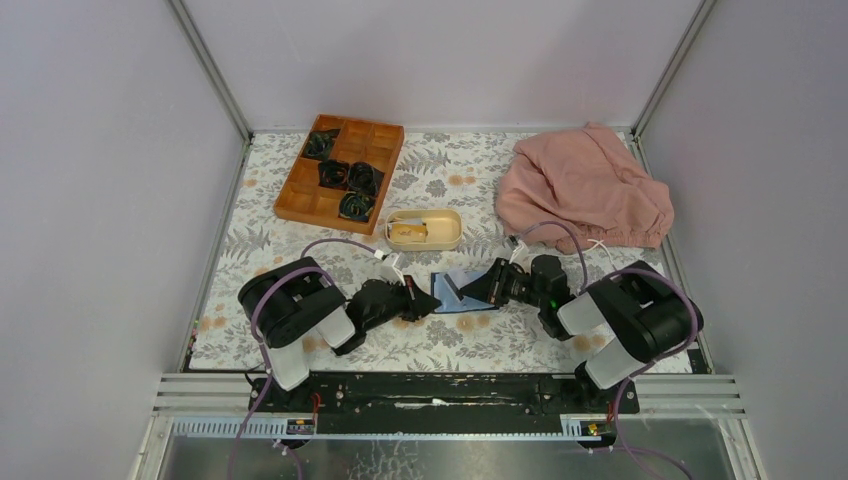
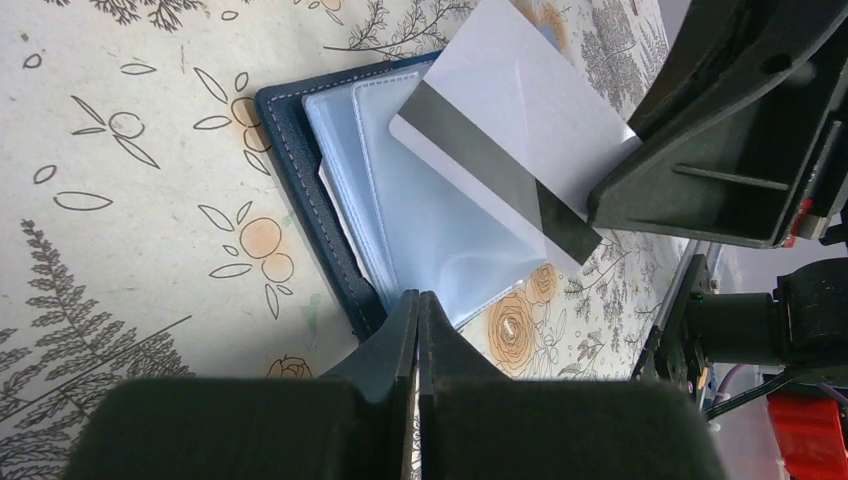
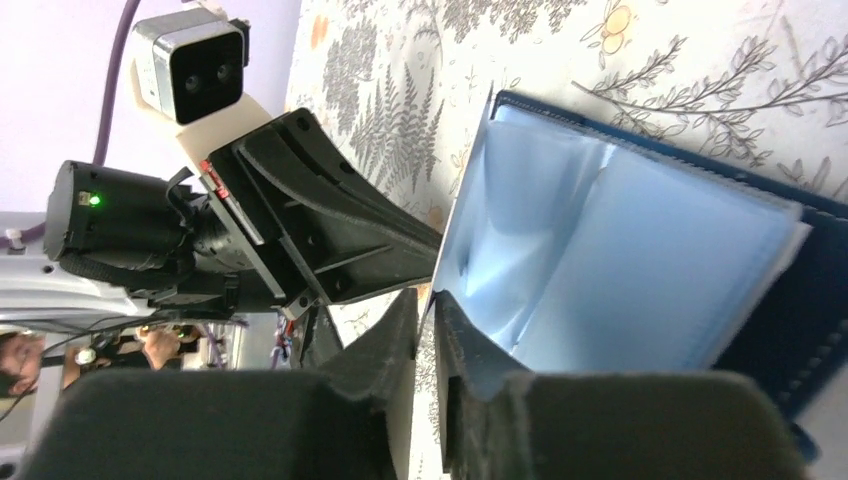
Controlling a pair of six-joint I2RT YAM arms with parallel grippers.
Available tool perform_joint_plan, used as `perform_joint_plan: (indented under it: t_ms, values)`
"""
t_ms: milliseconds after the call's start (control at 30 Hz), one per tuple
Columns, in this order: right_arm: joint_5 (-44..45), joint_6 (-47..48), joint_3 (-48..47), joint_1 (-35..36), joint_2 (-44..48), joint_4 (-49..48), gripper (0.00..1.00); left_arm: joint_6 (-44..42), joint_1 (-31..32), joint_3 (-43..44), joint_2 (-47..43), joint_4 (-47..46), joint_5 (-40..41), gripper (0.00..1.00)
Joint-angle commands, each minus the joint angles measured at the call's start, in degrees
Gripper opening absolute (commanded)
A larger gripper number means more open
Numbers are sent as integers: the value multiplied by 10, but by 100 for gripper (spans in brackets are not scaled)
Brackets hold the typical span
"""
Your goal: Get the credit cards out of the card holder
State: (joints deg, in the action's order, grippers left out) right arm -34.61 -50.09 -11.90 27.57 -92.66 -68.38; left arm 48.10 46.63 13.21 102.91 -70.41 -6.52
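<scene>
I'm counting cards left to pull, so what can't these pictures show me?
How many remain in the holder: left wrist view, frosted sleeves blur them.
Card far end: left wrist view, right pincer covers it.
Holder's near corner: left wrist view, left pincer covers it.
Dish contents: top view, too small.

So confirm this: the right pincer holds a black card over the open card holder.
Not black. The left wrist view shows the right pincer holding a white card with one dark stripe over the open card holder.

Holder (image 2: 287, 150) navy leather-look, stitched; sleeves (image 2: 430, 230) frosted plastic; card (image 2: 520, 110) smooth, slight sheen; tray (image 1: 300, 195) matt wood.
</scene>
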Motion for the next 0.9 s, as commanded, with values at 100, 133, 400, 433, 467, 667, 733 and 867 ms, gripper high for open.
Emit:
perform_joint_plan:
  t_ms: [100, 133, 400, 433, 467, 667, 733, 867]
  values:
    - [49, 92, -18, -2, 83, 157, 2, 0, 2, -12, 13, -4, -11, 0]
    - [55, 100, -20, -2, 91, 175, 1, 0, 1, -11, 13, -4, -12, 0]
    - [126, 169, -52, -2, 205, 380, 0, -3, 1, -13, -1, -11, -22, 0]
    - [138, 185, -60, -2, 238, 423, 0, -8, 1, -15, -5, -19, -27, 5]
    - [143, 199, -67, -2, 262, 461, 0, -14, -1, -18, -12, -30, -36, 13]
    - [100, 242, -75, -2, 403, 589, 0, -2, -35, -12, -71, -56, -170, 55]
    - [35, 231, -66, -2, 434, 580, 0, 17, -38, -1, -89, -70, -222, 55]
    - [-39, 219, -62, -2, 468, 593, 0, 39, -38, 24, -124, -67, -276, 57]
